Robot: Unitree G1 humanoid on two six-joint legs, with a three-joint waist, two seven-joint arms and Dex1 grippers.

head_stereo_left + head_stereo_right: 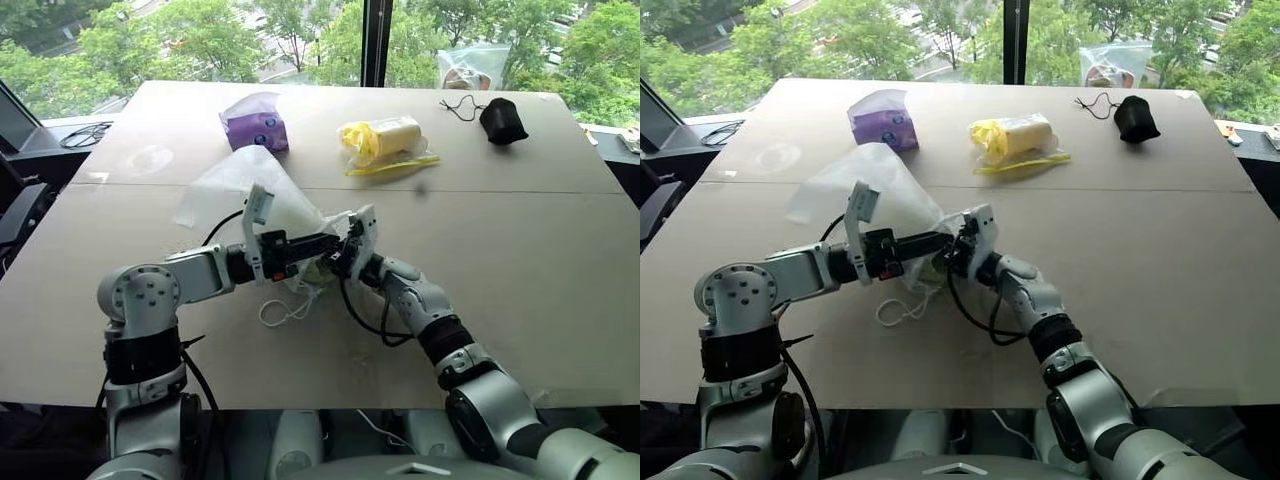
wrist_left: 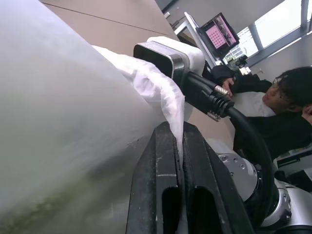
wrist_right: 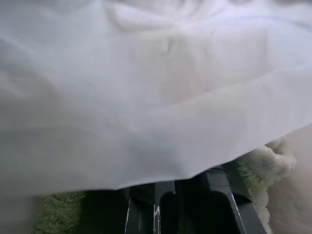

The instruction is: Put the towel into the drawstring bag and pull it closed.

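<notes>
1. My left gripper [image 2: 181, 146] is clamped tight on a fold of the large translucent white thin-fabric drawstring bag [image 1: 262, 195], the cloth pinched between its two black fingers [image 2: 158, 185].
2. My right gripper [image 1: 338, 255] is closed as well, at the bag's mouth just beside my left gripper. Its wrist view shows bag fabric draped over the fingers [image 3: 146, 204], but I cannot tell whether it actually has hold of the fabric or the towel.
3. The small pale green nubby terry towel [image 3: 265, 163] lies under the bag fabric right by my right fingers; a patch of green also shows between the two grippers in the head view.
4. The bag's white looped cord [image 1: 285, 310] hangs down onto the tan worktop [image 1: 520, 260] below my grippers.
5. Farther back on the worktop sit a purple tissue pack [image 1: 257, 128], a yellow item wrapped in clear plastic [image 1: 385, 140] and a small black pouch [image 1: 502, 120], all well apart from the bag.
6. A person [image 2: 280, 114] sits beyond the worktop in my left wrist view.
</notes>
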